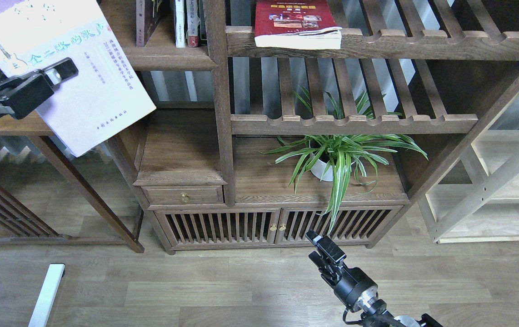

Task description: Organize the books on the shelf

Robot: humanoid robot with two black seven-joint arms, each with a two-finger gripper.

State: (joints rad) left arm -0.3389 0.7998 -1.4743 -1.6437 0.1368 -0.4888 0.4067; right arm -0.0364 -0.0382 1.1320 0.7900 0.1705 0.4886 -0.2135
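white book (pixel 82 91) is clamped in the left end effector (pixel 57 72), raised and tilted, long axis slanting down-right. the shelf (pixel 168 58) lies just right of it, books standing there (pixel 187 22). right end effector (pixel 323 252) hangs low over the floor; it is empty; whether open or closed cannot be told.

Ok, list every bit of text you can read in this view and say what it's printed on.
white book in the left hand: large pale-green Chinese title, roughly "一路的歌声"; the smaller lines below are too small to read.
red book on the slatted rack: yellow title too small to read.
upright book spines: unreadable.
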